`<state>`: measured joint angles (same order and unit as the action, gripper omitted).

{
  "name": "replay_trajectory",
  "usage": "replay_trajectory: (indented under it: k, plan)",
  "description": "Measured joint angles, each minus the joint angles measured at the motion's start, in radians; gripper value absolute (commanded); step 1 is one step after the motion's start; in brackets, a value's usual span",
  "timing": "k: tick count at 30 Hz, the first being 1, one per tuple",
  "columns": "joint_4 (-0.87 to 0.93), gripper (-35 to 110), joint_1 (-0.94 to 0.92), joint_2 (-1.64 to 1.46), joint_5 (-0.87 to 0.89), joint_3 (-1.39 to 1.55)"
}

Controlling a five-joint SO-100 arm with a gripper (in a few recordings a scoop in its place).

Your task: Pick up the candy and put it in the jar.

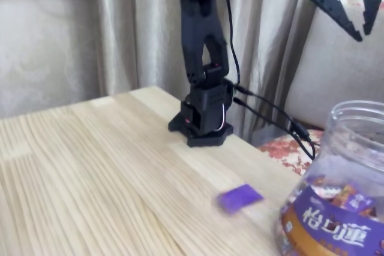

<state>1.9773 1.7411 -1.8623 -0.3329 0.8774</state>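
Observation:
The candy (239, 198), a small purple wrapped piece, lies flat on the wooden table (90, 172) just left of the jar and looks blurred. The jar (339, 202) is a large clear plastic one with a purple and gold-brown label and stands at the lower right, its wide mouth open upward. My gripper (363, 34) hangs high at the top right, above the jar's mouth and well clear of the candy. Its black fingers point down, open, with background showing between them and nothing held.
The arm's black base (203, 121) stands near the table's far edge, with cables (270, 112) trailing right toward a patterned cushion. Curtains hang behind. Bare wood stretches across the left and front of the table.

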Motion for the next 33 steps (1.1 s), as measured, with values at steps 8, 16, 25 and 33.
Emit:
replay_trajectory:
  k: [8,16,25,33]
  plan:
    - [0.0,0,-0.242,-0.054,-0.058,0.074]
    - [-0.054,0,-0.994,-0.183,-0.339,0.27]
    - [-0.044,0,-1.543,-0.213,-0.486,0.368]
    - [-0.114,0,-1.729,-0.314,-0.449,0.611]
